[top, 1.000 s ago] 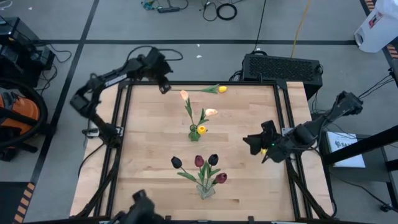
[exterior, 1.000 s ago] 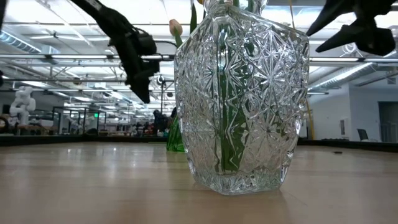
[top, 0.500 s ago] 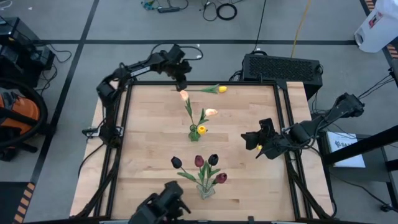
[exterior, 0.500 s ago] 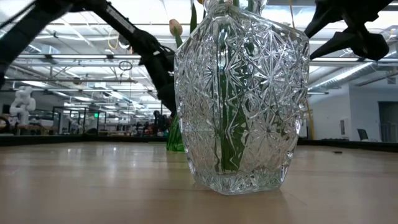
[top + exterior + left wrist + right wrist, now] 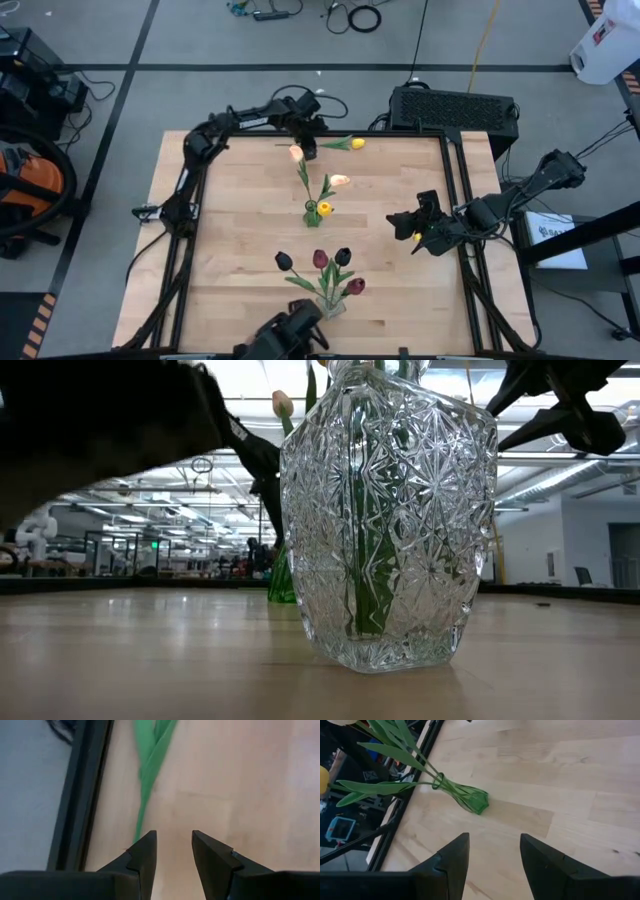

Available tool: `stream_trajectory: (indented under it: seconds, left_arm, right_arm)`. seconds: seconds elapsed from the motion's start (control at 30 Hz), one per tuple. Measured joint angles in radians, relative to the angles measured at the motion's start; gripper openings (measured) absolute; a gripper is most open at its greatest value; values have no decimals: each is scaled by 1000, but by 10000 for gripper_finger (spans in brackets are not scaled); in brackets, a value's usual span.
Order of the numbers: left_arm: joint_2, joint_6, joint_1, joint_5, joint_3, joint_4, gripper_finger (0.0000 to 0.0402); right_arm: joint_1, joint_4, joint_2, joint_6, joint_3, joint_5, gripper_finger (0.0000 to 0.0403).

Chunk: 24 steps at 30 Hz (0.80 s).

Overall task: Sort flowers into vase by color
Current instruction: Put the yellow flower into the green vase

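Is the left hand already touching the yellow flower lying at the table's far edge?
Apart. The left wrist view shows the open left hand above the flower's green stem, fingers not closed on it.

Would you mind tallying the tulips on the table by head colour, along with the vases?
Dark maroon or near-black tulips, in the clear vase: 4
Peach tulips, in the green vase: 2
Yellow tulips: 2, one in the green vase and one lying loose at the far edge
Vases: 2
Total: 8 tulips, 2 vases
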Motion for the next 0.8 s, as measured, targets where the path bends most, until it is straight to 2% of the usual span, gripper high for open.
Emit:
stream_trajectory:
  seconds: [0.13, 0.37, 0.5, 0.6, 0.73, 0.8]
  left_arm:
    - [30, -1, 1, -70, 13, 5, 132]
    - [74, -1, 16, -40, 20, -28, 132]
    - [83, -2, 15, -84, 25, -57, 125]
    - [84, -30, 15, -89, 25, -58, 100]
    - [85, -48, 15, -95, 23, -64, 26]
    - [86, -52, 15, -95, 22, -66, 11]
  right_arm:
    - [0, 11, 0, -2, 0, 0, 169]
    - [0, 14, 0, -2, 0, 0, 169]
    - [0, 17, 0, -2, 0, 5, 169]
    - [0, 17, 0, -2, 0, 7, 169]
    - [0, 17, 0, -2, 0, 7, 169]
    - [0, 17, 0, -2, 0, 7, 169]
